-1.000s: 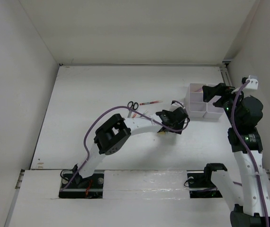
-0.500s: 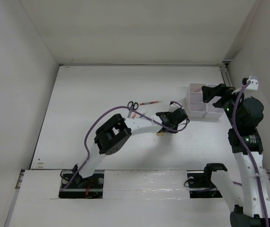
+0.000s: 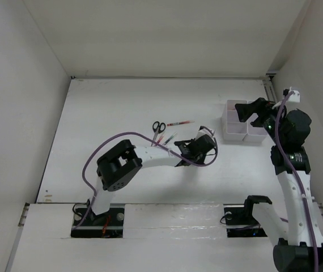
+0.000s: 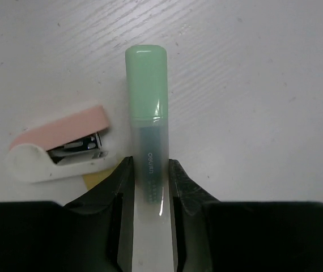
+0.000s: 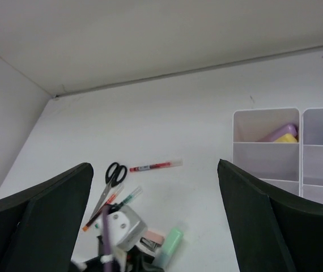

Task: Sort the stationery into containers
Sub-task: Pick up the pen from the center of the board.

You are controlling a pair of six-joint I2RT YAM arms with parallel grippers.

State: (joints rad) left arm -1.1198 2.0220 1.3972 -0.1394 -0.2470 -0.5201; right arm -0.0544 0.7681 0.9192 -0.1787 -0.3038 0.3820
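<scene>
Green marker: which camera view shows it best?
Left wrist: the green marker fills the centre, cap and body sharp, between the fingers of the left gripper. Right wrist shows it small and far. In the top view the gripper hides it.

Frosted translucent plastic marker [image 4: 148, 141], matt white grainy table [image 4: 252, 85], smooth plastic stapler [image 4: 59, 148] with shiny metal insert

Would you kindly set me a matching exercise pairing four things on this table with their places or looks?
1. green marker
2. scissors
3. pink-and-white stapler
4. organizer box

A. holds a purple item and a yellow item
B. black handles, beside the red pen
C. between the left tool's fingers
D. lying free beside the marker

Pairs: 1-C, 2-B, 3-D, 4-A
</scene>
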